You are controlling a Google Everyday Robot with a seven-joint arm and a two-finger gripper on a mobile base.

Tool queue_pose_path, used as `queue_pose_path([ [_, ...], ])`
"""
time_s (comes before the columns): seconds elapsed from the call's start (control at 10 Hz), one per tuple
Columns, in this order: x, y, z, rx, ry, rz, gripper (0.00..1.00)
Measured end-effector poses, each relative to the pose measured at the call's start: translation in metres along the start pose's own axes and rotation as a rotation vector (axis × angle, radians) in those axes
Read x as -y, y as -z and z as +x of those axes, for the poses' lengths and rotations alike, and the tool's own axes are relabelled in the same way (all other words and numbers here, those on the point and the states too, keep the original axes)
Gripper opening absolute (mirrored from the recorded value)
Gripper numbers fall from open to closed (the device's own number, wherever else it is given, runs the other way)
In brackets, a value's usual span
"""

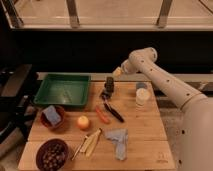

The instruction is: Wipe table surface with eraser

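A small dark upright block (109, 85), which may be the eraser, stands at the back middle of the wooden table (145, 127). My white arm comes in from the right. Its tan wrist ends just up and right of the block. My gripper (114, 77) is light tan against the dark background there, close above the block. It does not touch the block.
A green tray (62, 90) sits at the back left and a white cup (142, 96) at the back right. A carrot (102, 115), a black tool (114, 111), an orange (83, 122), a grey cloth (118, 140), wooden sticks (88, 144), a bowl with a blue sponge (52, 117) and a bowl of nuts (52, 154) fill the rest.
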State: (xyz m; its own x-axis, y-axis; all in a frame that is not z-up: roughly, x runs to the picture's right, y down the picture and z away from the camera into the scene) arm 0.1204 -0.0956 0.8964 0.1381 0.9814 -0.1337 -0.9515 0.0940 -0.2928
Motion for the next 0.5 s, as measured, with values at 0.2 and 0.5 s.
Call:
queue_pose_path([
  [0.2, -0.006, -0.013, 0.000, -0.017, -0.002, -0.014, 0.65],
  [0.5, -0.018, -0.029, -0.002, -0.043, 0.000, -0.039, 0.65],
])
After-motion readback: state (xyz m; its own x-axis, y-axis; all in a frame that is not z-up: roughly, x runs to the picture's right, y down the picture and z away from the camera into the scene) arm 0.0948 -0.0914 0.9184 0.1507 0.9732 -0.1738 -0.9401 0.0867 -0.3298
